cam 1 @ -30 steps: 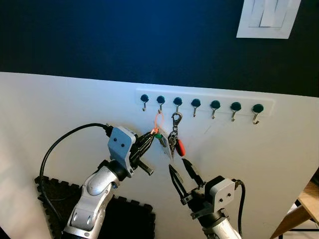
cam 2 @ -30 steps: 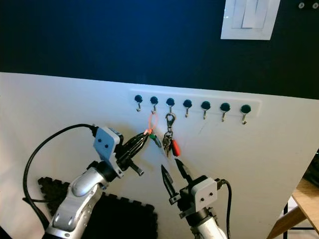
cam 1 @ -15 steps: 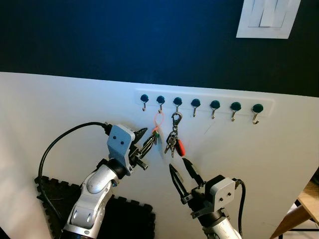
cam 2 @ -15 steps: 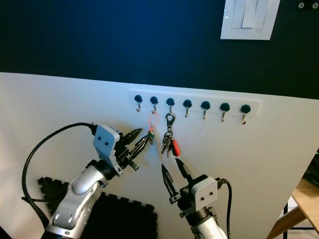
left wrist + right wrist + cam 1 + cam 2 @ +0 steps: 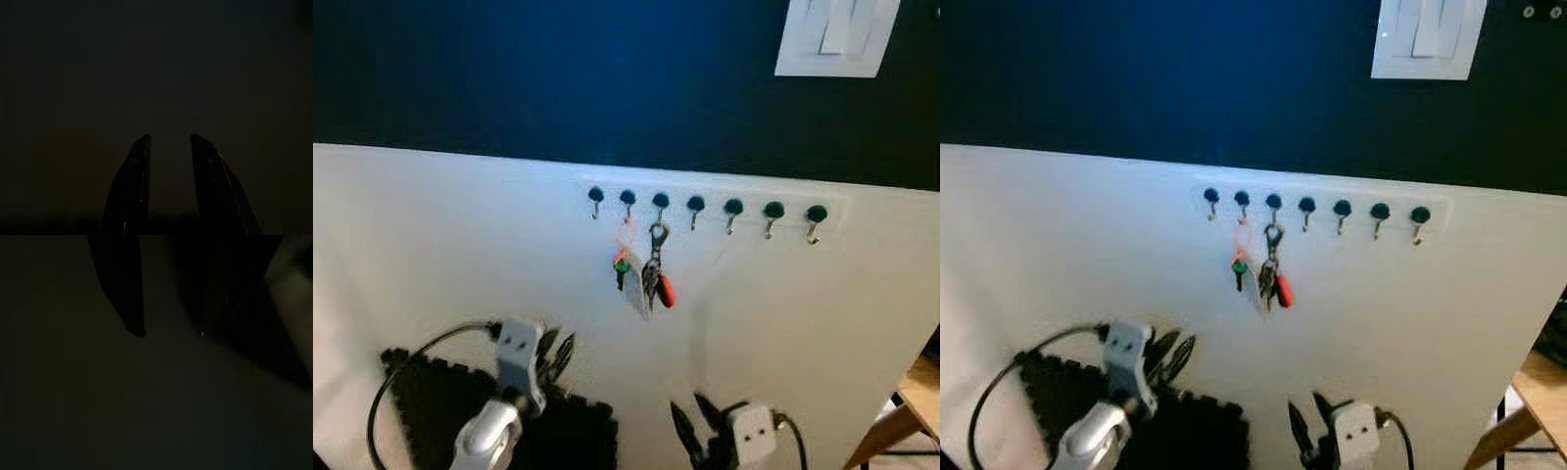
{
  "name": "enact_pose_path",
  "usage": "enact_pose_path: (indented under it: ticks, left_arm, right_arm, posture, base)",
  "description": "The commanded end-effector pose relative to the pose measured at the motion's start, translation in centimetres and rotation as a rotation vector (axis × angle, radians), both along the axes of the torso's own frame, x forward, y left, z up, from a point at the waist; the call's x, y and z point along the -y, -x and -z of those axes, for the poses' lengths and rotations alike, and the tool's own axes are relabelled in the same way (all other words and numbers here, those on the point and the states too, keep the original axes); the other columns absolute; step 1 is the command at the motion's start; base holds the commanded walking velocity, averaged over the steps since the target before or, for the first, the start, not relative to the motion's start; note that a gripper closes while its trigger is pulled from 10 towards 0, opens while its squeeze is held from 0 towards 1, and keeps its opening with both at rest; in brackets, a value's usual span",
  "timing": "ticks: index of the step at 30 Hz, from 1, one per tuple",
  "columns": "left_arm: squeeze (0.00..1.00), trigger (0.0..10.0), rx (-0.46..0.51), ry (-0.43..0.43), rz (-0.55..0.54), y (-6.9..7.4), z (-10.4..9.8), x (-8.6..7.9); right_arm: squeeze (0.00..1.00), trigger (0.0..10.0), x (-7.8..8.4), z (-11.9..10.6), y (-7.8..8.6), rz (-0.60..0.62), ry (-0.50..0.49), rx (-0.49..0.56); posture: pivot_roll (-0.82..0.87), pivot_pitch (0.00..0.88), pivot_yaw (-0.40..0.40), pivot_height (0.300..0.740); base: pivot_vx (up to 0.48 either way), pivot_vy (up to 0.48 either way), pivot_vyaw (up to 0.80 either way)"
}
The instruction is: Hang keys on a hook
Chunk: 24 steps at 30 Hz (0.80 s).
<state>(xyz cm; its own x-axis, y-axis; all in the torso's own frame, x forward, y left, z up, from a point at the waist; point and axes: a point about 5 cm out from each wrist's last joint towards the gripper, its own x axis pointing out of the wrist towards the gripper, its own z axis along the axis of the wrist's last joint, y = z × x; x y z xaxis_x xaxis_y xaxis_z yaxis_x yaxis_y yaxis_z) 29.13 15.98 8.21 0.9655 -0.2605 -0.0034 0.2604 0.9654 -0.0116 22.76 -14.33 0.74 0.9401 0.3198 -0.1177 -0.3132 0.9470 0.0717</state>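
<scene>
A white rail (image 5: 832,208) of several dark-capped hooks runs across the white wall. An orange loop with a green and red key (image 5: 623,258) hangs free from the second hook (image 5: 627,203). Beside it, a carabiner bunch with a red tag (image 5: 656,281) hangs from the third hook (image 5: 660,204). My left gripper (image 5: 556,354) is low down, well below the keys, open and holding nothing; its dark wrist view shows two parted fingers (image 5: 138,166). My right gripper (image 5: 695,427) is lower still, near the bottom edge, also open and holding nothing.
A white light switch plate (image 5: 837,37) sits on the dark blue upper wall at top right. A black foam mat (image 5: 421,392) lies on the floor at lower left. A wooden furniture corner (image 5: 913,411) juts in at lower right.
My left gripper let go of the orange-looped key, which now hangs free on the second hook. Both arms have dropped well down from the rail.
</scene>
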Motion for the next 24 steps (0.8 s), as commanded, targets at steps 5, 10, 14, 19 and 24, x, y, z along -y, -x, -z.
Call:
enact_pose_path:
  ticks: [5,10,14,19,24]
  left_arm:
    - [0.00,10.0,-0.466,-0.115,-0.230,3.2,8.6,-3.2]
    - [0.00,10.0,-0.813,-0.161,-0.228,8.2,14.1,-3.5]
    - [0.00,10.0,-0.820,-0.177,-0.220,9.2,14.7,-3.4]
    - [0.00,10.0,-0.798,-0.170,-0.241,9.0,14.8,-3.0]
    - [0.00,10.0,-0.786,-0.099,-0.276,8.6,14.8,-2.7]
  right_arm:
    - [0.00,10.0,1.4,5.1,2.5,0.096,0.029,-0.360]
    - [0.00,10.0,3.3,7.8,4.8,0.260,0.005,-0.568]
    - [0.00,10.0,4.3,8.1,5.1,0.323,0.026,-0.590]
    - [0.00,10.0,4.5,8.4,5.1,0.312,0.061,-0.625]
    - [0.00,10.0,4.5,8.6,5.4,0.295,0.086,-0.642]
  posture:
    - [0.04,0.000,0.027,0.740]
    - [0.05,0.000,0.018,0.740]
    - [0.04,0.000,0.027,0.740]
    - [0.04,0.000,0.021,0.740]
    - [0.04,0.000,0.008,0.740]
  base:
    - [0.000,0.000,0.00]
    - [0.000,0.000,0.00]
    - [0.000,0.000,0.00]
    - [0.000,0.000,0.00]
    - [0.000,0.000,0.00]
